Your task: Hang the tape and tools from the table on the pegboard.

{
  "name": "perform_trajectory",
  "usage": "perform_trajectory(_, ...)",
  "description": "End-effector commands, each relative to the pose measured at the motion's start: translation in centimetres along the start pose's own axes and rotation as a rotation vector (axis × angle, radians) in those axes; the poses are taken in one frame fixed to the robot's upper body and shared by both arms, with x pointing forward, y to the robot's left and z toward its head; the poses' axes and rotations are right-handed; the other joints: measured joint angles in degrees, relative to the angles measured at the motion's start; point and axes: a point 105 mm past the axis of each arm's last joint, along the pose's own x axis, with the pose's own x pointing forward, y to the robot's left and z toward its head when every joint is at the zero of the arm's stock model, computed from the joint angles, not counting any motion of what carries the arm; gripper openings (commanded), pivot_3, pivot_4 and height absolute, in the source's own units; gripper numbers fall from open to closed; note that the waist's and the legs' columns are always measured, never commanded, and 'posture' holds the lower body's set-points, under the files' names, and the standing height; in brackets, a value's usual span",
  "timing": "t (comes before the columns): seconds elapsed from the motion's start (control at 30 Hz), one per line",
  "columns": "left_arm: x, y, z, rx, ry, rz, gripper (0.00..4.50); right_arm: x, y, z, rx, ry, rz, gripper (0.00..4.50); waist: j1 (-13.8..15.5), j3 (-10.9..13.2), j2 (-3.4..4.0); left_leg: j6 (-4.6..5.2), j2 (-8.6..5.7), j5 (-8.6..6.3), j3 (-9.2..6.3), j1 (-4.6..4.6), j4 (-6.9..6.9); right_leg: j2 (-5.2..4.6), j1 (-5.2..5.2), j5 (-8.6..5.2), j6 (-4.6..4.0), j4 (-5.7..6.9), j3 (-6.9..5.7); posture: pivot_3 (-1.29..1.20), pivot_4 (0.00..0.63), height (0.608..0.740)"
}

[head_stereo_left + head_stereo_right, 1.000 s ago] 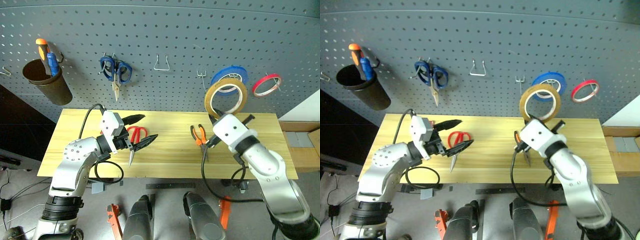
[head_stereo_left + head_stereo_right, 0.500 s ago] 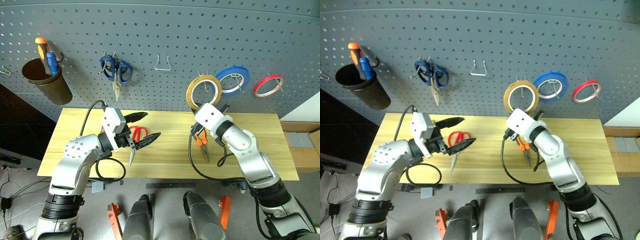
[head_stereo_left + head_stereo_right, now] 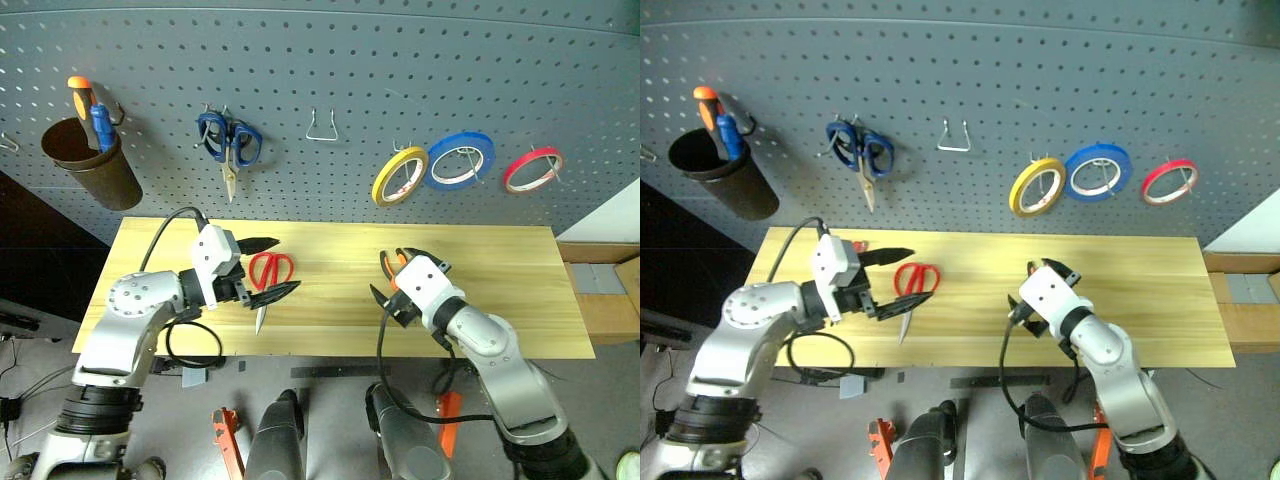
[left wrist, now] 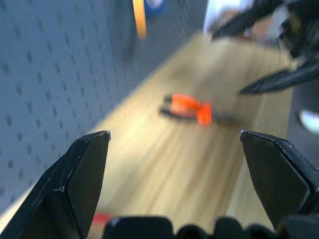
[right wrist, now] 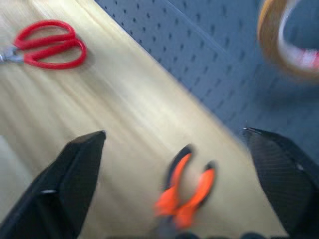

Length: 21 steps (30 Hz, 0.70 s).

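Nearest me, my right gripper [image 3: 402, 287] hovers low over the table [image 3: 330, 330] with its fingers spread wide and empty. The orange-and-black pliers [image 5: 183, 195] lie just ahead of it, at about six o'clock in its wrist view. My left gripper [image 3: 262, 270] is also spread apart and holds nothing. It hangs above the red-handled scissors [image 3: 268, 275], whose blades point back toward me at six o'clock. A sliver of red shows past the left wrist, perhaps the screwdriver, but I cannot tell.

Farther off, on the pegboard [image 3: 340, 70], the yellow-tan tape [image 3: 399, 175] hangs on a hook, at nine o'clock from the blue roll [image 3: 458, 160], with the red roll [image 3: 533, 169] beyond at three o'clock.

I judge the tape step done and the tools next. My right fingers need to drop and close around the pliers' handles, then carry them up to a free hook.
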Motion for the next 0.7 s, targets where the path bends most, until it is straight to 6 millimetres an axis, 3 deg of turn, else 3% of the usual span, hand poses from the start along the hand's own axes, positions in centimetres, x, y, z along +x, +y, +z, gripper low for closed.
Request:
perform_trajectory(0.03,-0.6,-0.2,-0.2,0.021,0.043,-0.077,4.50,1.2,-0.9,-0.8,0.200,0.116,-0.069,4.46,0.0,0.0,0.00,-0.03,0.02,0.02,0.00,0.00,0.00,0.01,-0.02,0.01,-0.01,0.00,0.00,-0.15,0.316,0.740)
perform_trajectory(0.27,-0.7,-0.1,-0.4,0.021,0.071,-0.124,4.50,3.6,-2.1,-3.4,0.431,0.297,-0.162,4.46,0.4,0.0,-0.02,-0.05,0.04,0.02,0.01,-0.23,-0.10,-0.13,-0.30,0.01,-0.03,-0.01,-0.03,-0.14,0.312,0.740)
perform_trajectory(0.47,-0.2,-0.6,-0.5,0.025,0.065,-0.136,4.50,5.0,-2.0,-5.1,0.439,0.368,-0.185,4.46,0.0,0.0,-0.01,-0.03,0.02,0.02,0.18,-0.39,-0.12,-0.21,-0.52,0.02,-0.04,0.01,0.06,-0.14,0.314,0.740)
perform_trajectory(0.7,-0.1,-0.8,-0.6,0.030,0.057,-0.129,4.50,6.6,-1.5,-5.7,0.453,0.385,-0.167,4.46,-0.1,0.0,-0.02,-0.03,0.00,0.02,0.17,-0.35,-0.07,-0.09,-0.52,0.02,-0.04,0.17,0.06,-0.13,0.312,0.740)
